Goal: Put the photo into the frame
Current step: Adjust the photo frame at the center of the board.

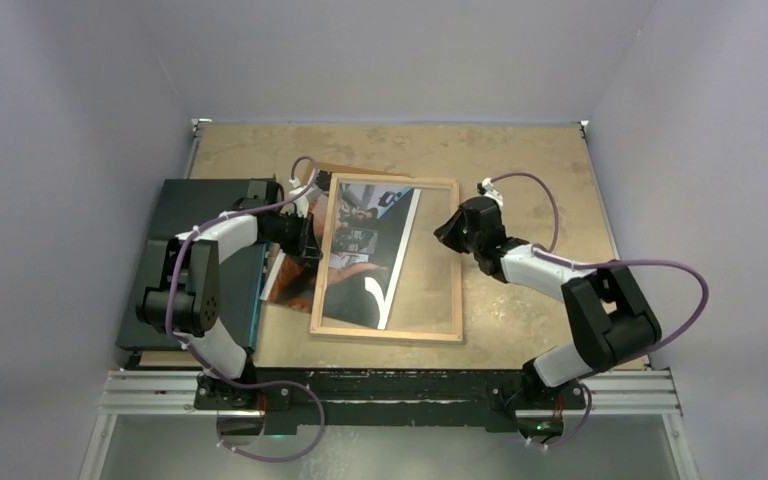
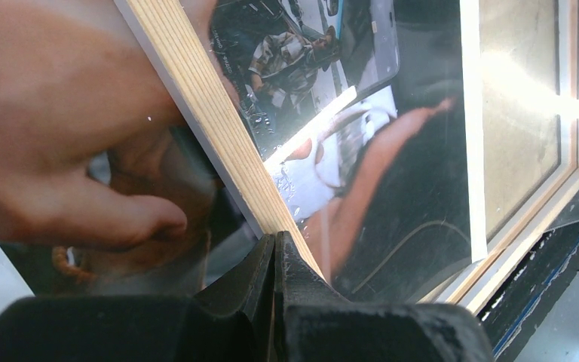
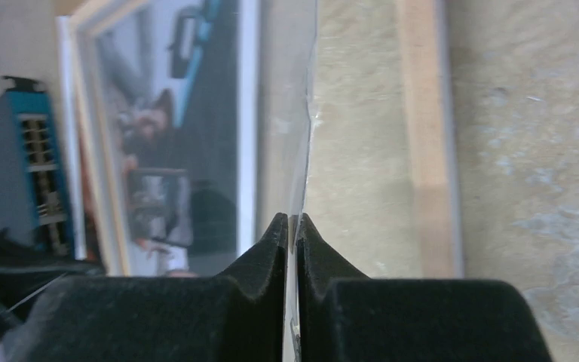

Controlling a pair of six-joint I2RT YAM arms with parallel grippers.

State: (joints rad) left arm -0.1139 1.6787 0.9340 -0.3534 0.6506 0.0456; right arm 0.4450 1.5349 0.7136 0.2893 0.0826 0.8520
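The frame (image 1: 435,334) lies flat on the table with its light wood back up. The photo (image 1: 360,270) lies across the frame's left half, its white strip to the right, and its left edge sticks out past the frame's left rail (image 2: 196,98). My left gripper (image 1: 312,237) is shut, with its tips (image 2: 275,240) against that rail and the photo (image 2: 392,173); nothing shows between them. My right gripper (image 1: 447,232) is at the frame's right side. Its jaws (image 3: 292,220) stand a hair apart with the thin clear pane (image 3: 305,113) edge-on between them.
A thick dark box with a slotted blue side lies at the table's left, under my left arm. A brown board (image 1: 355,170) peeks out behind the frame's far rail. Grey walls close in on three sides.
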